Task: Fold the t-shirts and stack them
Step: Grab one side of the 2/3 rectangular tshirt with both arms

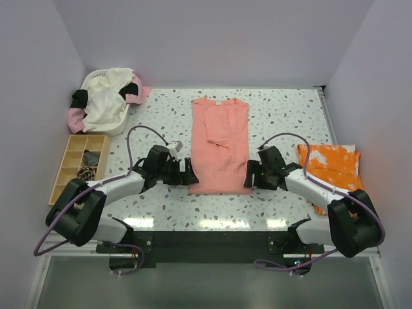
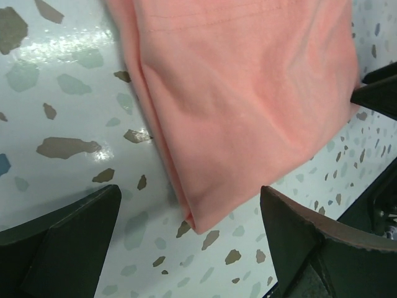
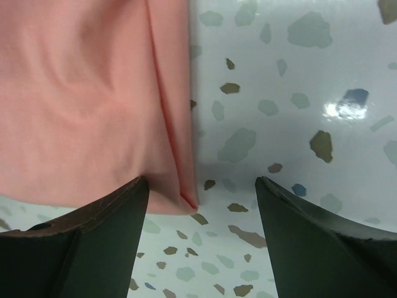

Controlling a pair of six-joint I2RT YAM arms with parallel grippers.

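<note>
**Soft overhead light, glare on a glossy top**

Bright, even light is falling from above in the top view, and the walls are reading uniformly pale. The desk (image 1: 161, 109) is throwing back white glare patches along its near edge. Smaller hot spots are glinting on it in both wrist views. The arms are casting only faint, soft shadows. The salmon-pink t-shirt (image 1: 220, 145) is rendering sharp, with gentle shading in its creases. The left fingers (image 2: 62, 248) and right fingers (image 3: 87, 248) are looming near-black and slightly soft-edged.
</note>
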